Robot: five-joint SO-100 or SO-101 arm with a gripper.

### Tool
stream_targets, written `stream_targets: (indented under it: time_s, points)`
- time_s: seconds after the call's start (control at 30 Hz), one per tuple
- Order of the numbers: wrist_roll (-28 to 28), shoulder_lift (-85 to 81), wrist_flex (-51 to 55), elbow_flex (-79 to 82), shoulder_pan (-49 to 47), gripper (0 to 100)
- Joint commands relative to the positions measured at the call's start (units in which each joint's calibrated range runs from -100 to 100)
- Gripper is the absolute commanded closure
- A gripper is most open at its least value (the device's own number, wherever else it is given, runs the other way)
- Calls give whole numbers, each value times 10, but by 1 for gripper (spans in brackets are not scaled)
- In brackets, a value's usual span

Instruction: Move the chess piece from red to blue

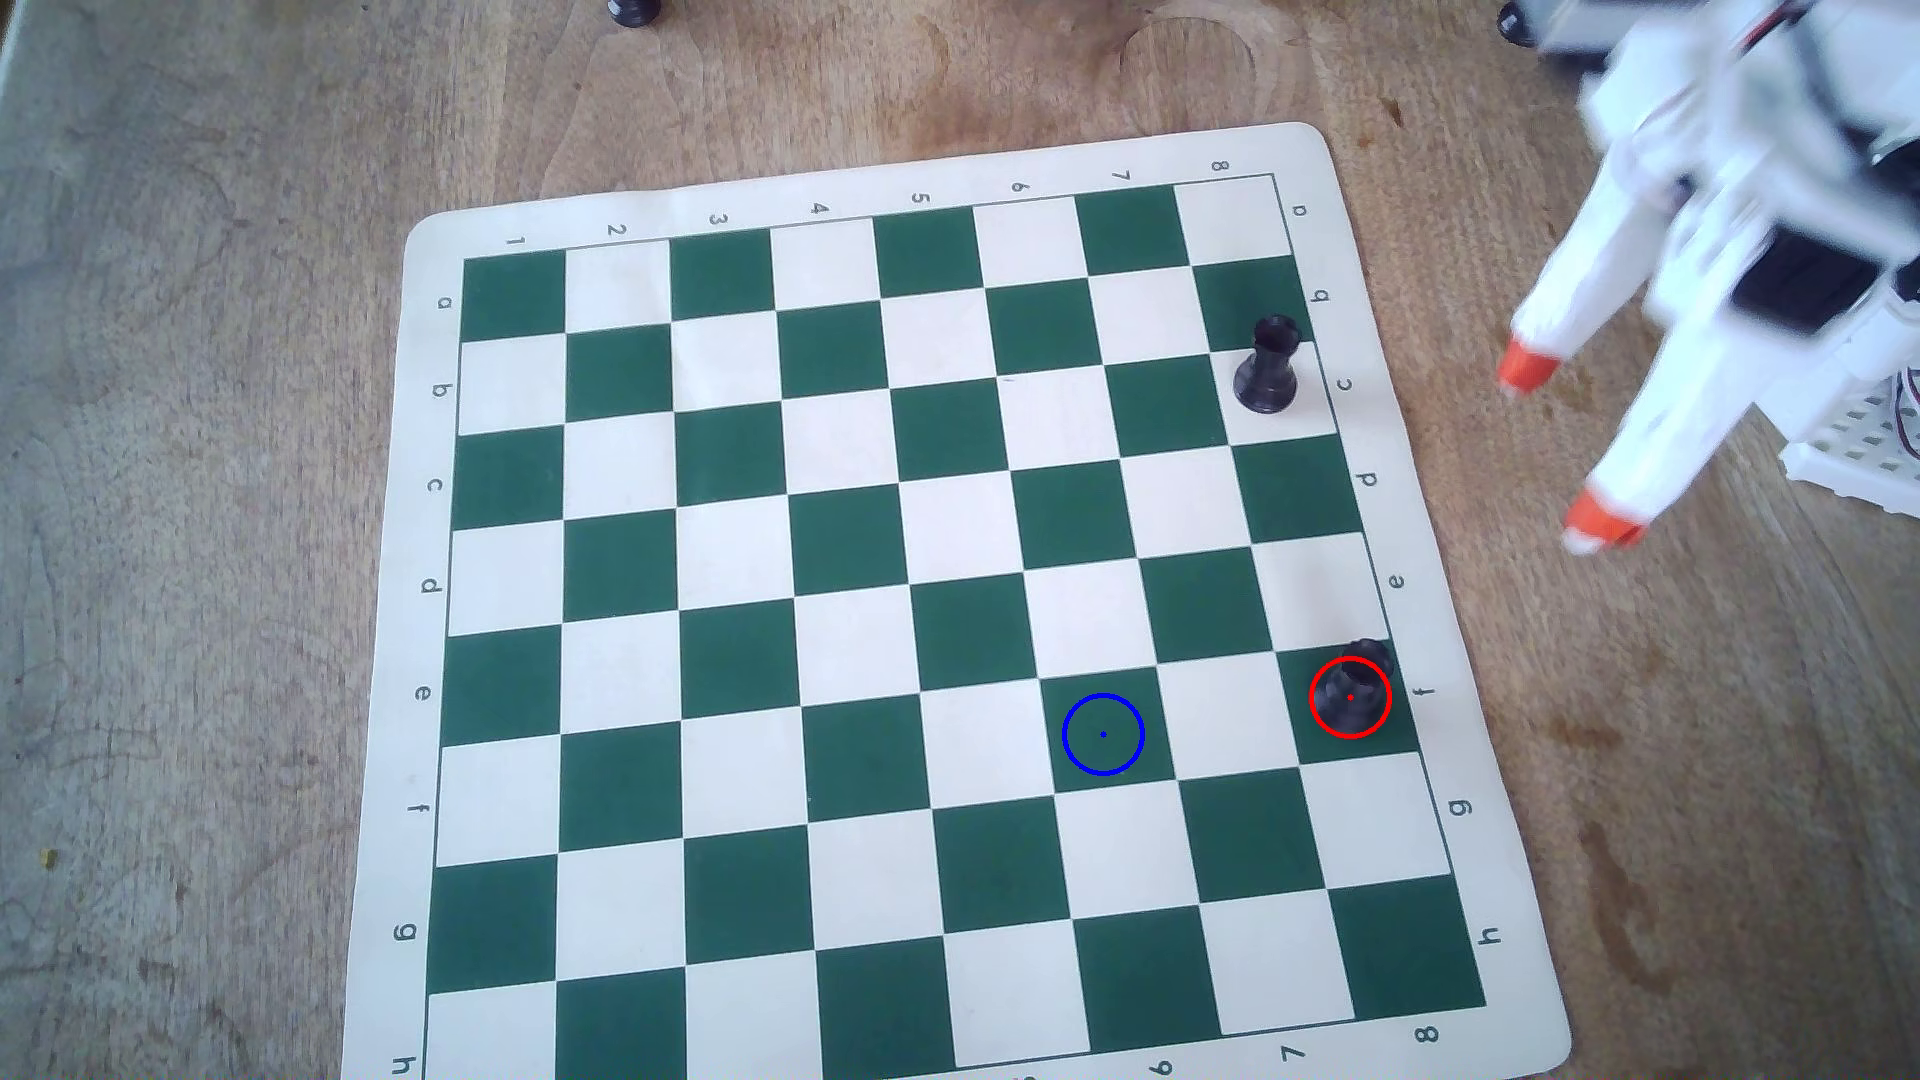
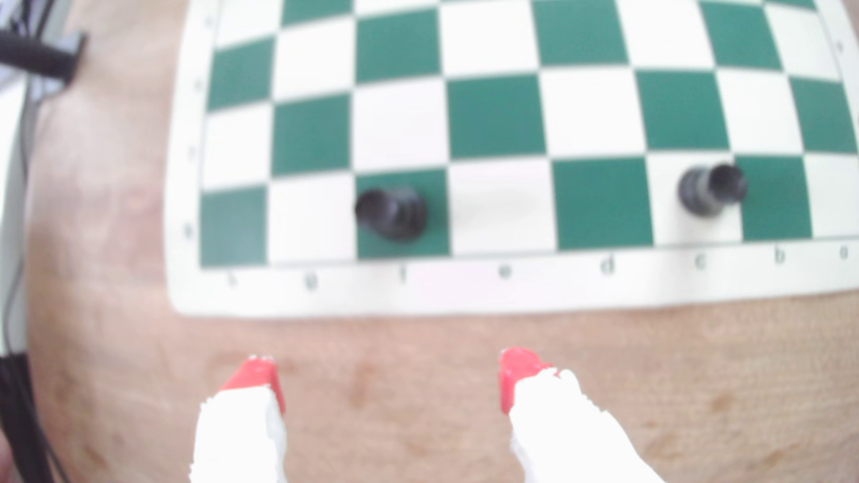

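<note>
The black chess piece (image 1: 1355, 680) stands on a green square at the board's right edge in the overhead view, inside the red circle (image 1: 1313, 698). The blue circle (image 1: 1066, 734) marks an empty green square two columns to its left. In the wrist view the chess piece (image 2: 391, 212) stands on a green square in the nearest row, left of centre. My gripper (image 1: 1564, 452) hangs open over bare wood to the right of the board, white fingers with orange tips spread wide. In the wrist view the gripper (image 2: 388, 371) holds nothing and sits short of the board's edge.
A black rook (image 1: 1270, 366) stands near the board's upper right in the overhead view, and at the right of the wrist view the rook (image 2: 709, 189) shows too. The green and white board mat (image 1: 727, 208) lies on a wooden table. Black cables (image 2: 18, 418) run along the wrist view's left edge.
</note>
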Motion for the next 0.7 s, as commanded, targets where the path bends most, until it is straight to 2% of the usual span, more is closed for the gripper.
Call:
stream_targets:
  time_s: [0.0, 0.23, 0.37, 0.57, 0.67]
  points:
    - [1, 49, 8, -3, -38, 78]
    - [-2, 68, -14, 0, -50, 74]
    - [-17, 71, -86, 9, -67, 72]
    - [-23, 162, -194, 22, -65, 72]
    - [-19, 192, -212, 23, -59, 72]
